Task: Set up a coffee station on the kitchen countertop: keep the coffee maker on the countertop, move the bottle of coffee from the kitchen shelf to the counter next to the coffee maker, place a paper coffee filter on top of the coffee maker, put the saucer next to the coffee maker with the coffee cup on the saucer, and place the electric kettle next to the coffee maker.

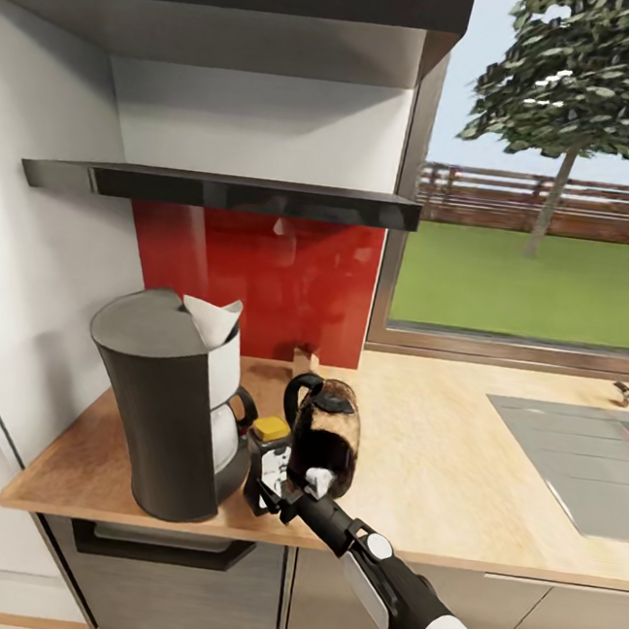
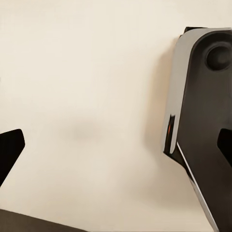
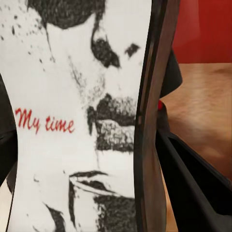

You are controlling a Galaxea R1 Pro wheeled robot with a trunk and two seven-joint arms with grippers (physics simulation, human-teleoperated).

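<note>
- While the right gripper [image 1: 270,490] has its fingers clamped on the jar [image 1: 268,458], it stands on the table [image 1: 434,465] between maker [image 1: 172,406] and kettle [image 1: 325,433].
- Filter [image 1: 211,320] tops maker.
- Saucer and cup remain; left fingers [image 2: 9,150] spread.

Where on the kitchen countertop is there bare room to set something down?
The kitchen countertop is bare between the electric kettle and the sink. Another bare strip lies left of the coffee maker, by the wall. It is crowded where the right claw holds the bottle of coffee between maker and kettle.
</note>
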